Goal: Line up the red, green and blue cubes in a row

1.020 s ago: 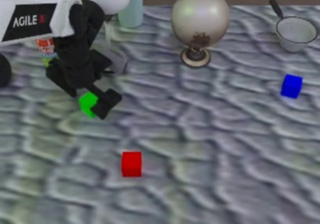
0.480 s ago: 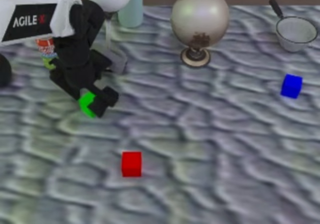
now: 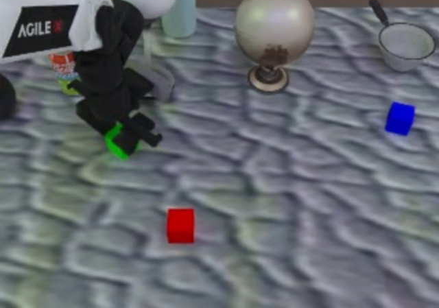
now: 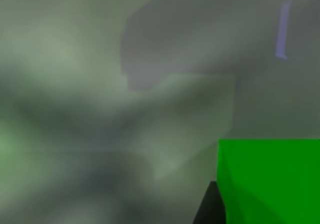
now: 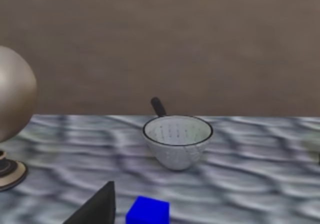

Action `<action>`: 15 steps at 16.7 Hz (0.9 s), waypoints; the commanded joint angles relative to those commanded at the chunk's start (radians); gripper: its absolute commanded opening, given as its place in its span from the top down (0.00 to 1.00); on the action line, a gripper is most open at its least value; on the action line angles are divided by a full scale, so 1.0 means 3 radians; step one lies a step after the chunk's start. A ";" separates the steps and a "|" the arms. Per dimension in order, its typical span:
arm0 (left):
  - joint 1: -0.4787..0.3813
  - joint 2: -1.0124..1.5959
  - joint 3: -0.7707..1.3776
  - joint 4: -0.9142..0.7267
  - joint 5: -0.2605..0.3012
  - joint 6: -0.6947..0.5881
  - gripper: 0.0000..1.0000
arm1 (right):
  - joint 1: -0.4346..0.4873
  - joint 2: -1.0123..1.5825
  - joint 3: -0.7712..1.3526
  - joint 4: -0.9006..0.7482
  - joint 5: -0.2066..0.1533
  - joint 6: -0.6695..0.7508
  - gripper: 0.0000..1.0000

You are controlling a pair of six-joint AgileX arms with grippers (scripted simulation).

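Left gripper (image 3: 125, 138) seen at table's left, fingers clamped on green cube (image 3: 116, 141); cube largely covered by black fingers in top view, cut off by frame edge in left wrist view (image 4: 270, 181). Red cube (image 3: 180, 225) lies free, nearer front, below gripper. Blue cube (image 3: 400, 118) sits well apart at right, near strainer (image 3: 406, 45); its lower part is cropped in right wrist view (image 5: 147, 211). Right gripper outside top view; only one dark finger tip (image 5: 97, 209) shown, finger spread not determinable. Globe (image 3: 274, 27) stands at back centre.

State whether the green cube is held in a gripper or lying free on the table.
Held: the left gripper has its black fingers closed on either side of the green cube. Whether the cube touches the table cannot be told.
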 joint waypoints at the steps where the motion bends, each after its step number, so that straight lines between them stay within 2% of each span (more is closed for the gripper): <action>1: 0.0000 0.0000 0.0000 0.0000 0.0000 0.0000 1.00 | 0.0000 0.0000 0.0000 0.0000 0.0000 0.0000 0.00; 9: 0.0000 -0.0076 0.0062 -0.0082 0.0022 -0.0006 1.00 | 0.0000 0.0000 0.0000 0.0000 0.0000 0.0000 0.00; 15: 0.0058 -0.0276 0.0498 -0.0748 0.0019 -0.0018 1.00 | 0.0000 0.0000 0.0000 0.0000 0.0000 0.0000 0.00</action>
